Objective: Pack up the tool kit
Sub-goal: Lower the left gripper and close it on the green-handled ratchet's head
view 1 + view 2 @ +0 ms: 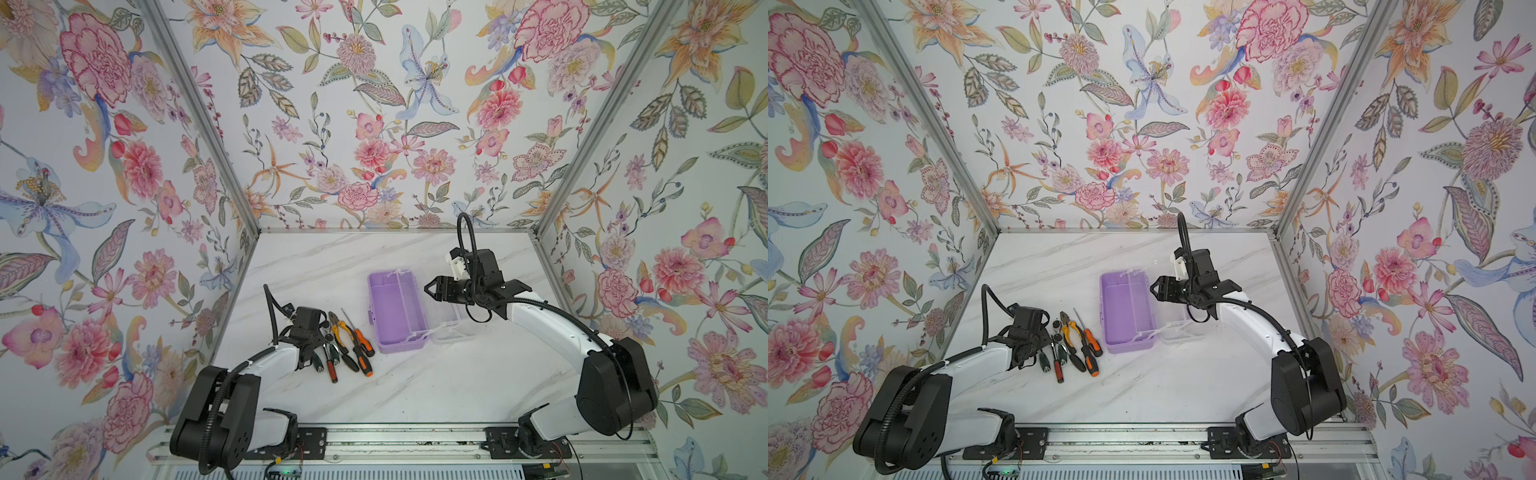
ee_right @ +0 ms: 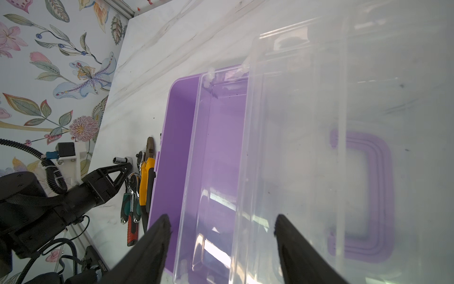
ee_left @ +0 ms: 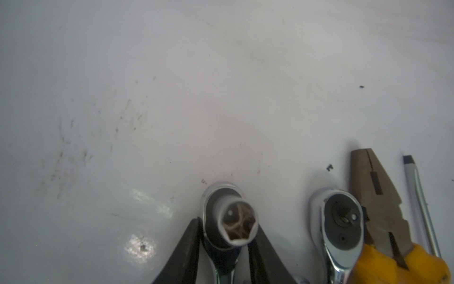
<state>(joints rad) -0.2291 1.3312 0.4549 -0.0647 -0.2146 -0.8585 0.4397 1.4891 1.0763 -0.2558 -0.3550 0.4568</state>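
White marble-look tabletop [image 1: 436,386]: black fingers [image 3: 189,250] of the left gripper [image 3: 224,236] hug the neck of a chrome socket-headed ratchet [image 3: 221,199], firm grip or not I cannot tell, with yellow-handled pliers [image 3: 383,209] close on its right. Right gripper [image 2: 221,231] hangs wide open and empty above the mid-table open lilac plastic box [image 2: 177,137], its clear lid [image 2: 307,123] lying to the right.
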